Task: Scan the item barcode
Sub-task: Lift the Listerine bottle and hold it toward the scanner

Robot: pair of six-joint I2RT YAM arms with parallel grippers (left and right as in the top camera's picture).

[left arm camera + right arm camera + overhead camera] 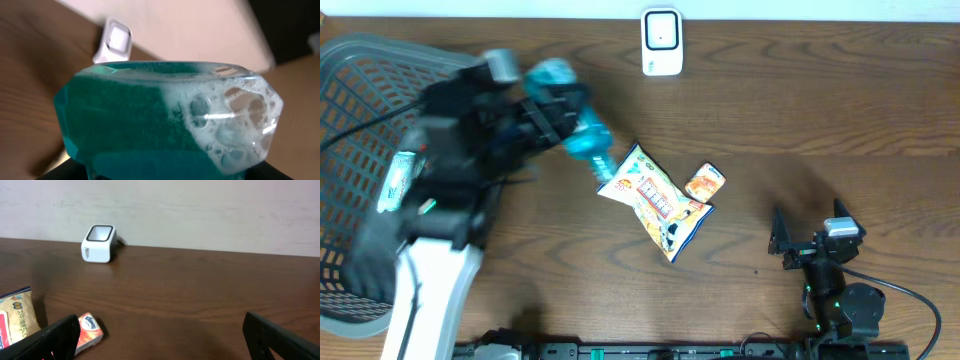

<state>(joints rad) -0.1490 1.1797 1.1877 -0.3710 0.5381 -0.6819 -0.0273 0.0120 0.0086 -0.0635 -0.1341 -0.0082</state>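
L gripper point(558, 112) round teal bottle point(588, 138)

The bottle point(150, 115) is clear teal, its liquid topped with white foam (the bubbles ringed in pale grey). The scanner point(661, 41) is white with a dark-rimmed window. The table point(820, 110) is dark brown with wavy wood grain. The basket point(360, 90) is grey, in an open grid. The bag point(655, 200) is white and yellow with red lettering and a blue corner. The packet point(704, 183) is orange and white.

Overhead is looking straight down on the table point(820, 120), the left wrist camera is crowding the teal bottle point(150, 115), the right is skimming low, all sharing the white scanner point(100, 244).
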